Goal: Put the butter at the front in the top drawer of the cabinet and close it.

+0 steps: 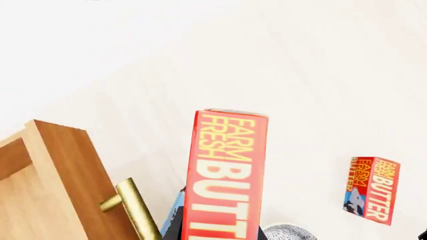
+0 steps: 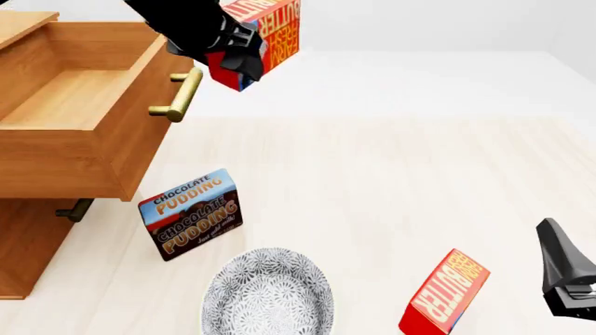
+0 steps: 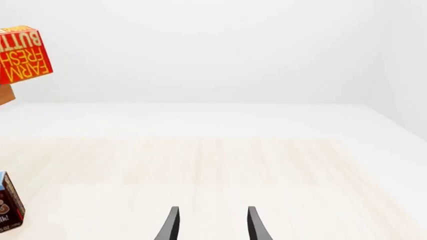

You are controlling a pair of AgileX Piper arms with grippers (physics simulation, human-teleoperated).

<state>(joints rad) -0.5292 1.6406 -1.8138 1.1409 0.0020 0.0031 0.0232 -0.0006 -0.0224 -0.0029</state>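
At the left of the front view, the cabinet [image 2: 24,265] has its top drawer [image 2: 75,105] pulled well out, the brass handle [image 2: 179,94] facing the table and the drawer floor bare where it shows. Just right of that handle and above it, the left gripper [image 2: 240,52] is clamped on the butter [image 2: 270,31], which hangs in the air tilted, past the drawer's front edge and not yet over the opening. To do this step well, I judge the arm should carry the box back leftward over the drawer front, high enough to clear handle and rim, then lower before letting go. Further right on the table stand the chocolate pudding box [image 2: 191,213], a patterned bowl [image 2: 268,293] and a second butter box [image 2: 445,293]. At far right the right gripper [image 3: 212,225] idles with fingers apart, holding nothing.
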